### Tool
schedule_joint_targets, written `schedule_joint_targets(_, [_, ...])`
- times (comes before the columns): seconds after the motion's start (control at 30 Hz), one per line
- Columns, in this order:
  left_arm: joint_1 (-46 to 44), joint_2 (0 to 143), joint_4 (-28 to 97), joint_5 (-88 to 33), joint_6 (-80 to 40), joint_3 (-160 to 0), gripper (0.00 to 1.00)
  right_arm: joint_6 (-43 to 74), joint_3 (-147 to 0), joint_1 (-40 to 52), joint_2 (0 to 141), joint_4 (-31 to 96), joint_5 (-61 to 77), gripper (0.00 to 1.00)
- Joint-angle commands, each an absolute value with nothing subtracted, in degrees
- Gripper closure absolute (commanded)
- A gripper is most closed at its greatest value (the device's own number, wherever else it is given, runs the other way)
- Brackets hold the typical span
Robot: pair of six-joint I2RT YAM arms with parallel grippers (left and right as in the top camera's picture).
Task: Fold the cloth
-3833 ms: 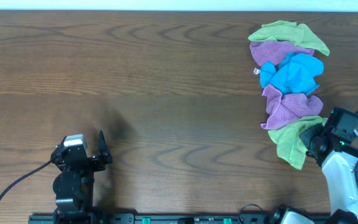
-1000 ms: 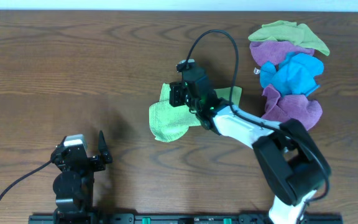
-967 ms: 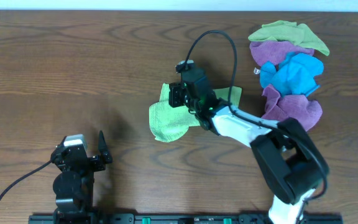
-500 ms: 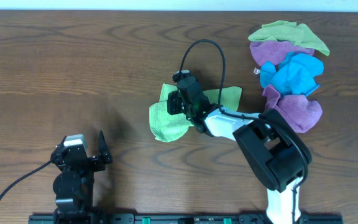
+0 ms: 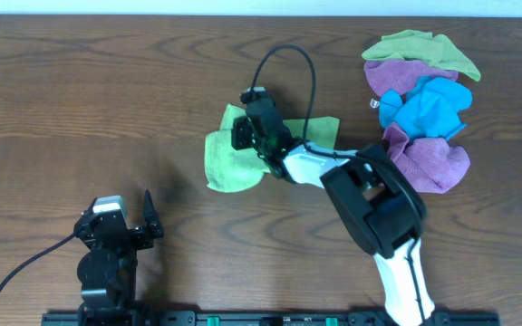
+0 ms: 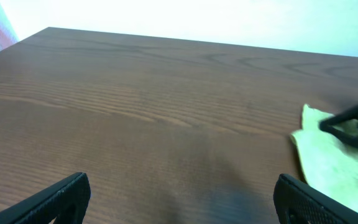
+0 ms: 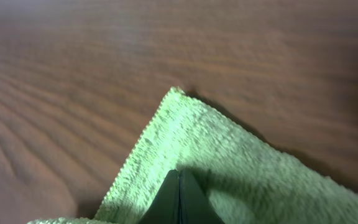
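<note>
A light green cloth lies crumpled on the wooden table near the middle. It also shows in the right wrist view and at the right edge of the left wrist view. My right gripper is shut on the cloth's far part, its fingertips pressed together in the fabric. My left gripper is open and empty at the front left, its jaws wide apart above bare wood.
A pile of green, purple and blue cloths lies at the back right. The right arm stretches from the front right across to the middle. Its black cable loops above the cloth.
My right gripper has dragged the green cloth from the pile at the right to the middle and, in the last second, further left. The left arm has not moved.
</note>
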State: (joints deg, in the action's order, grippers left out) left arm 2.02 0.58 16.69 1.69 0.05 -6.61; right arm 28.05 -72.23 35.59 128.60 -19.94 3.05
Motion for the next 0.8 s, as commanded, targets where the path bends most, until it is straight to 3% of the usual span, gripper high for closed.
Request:
schedule_joint_targets(0.0, [1.80,0.25,17.30,1.48,0.69,-5.28,0.05,29.39,-76.18,36.91,133.01,-19.49,4.60,0.99])
schedule_joint_targets(0.37, [1.80,0.25,17.30,1.48,0.69,-5.28,0.05,29.52,-87.20,40.97,139.04,-15.57,6.96,0.99])
schedule_joint_targets(0.63, [1.80,0.25,17.30,1.48,0.69,-5.28,0.05,29.50,-94.56,40.88,138.43,-11.51,16.45,0.98])
schedule_joint_targets(0.67, [1.80,0.25,17.30,1.48,0.69,-5.28,0.05,29.47,-95.61,40.80,137.78,-10.79,17.65,0.93])
schedule_joint_targets(0.73, [1.80,0.25,17.30,1.48,0.69,-5.28,0.04,27.68,-97.60,40.58,135.85,-8.67,19.68,0.70])
schedule_joint_targets(0.77, [1.80,0.25,17.30,1.48,0.69,-5.28,0.04,25.98,-98.65,40.29,134.37,-6.66,20.49,0.65])
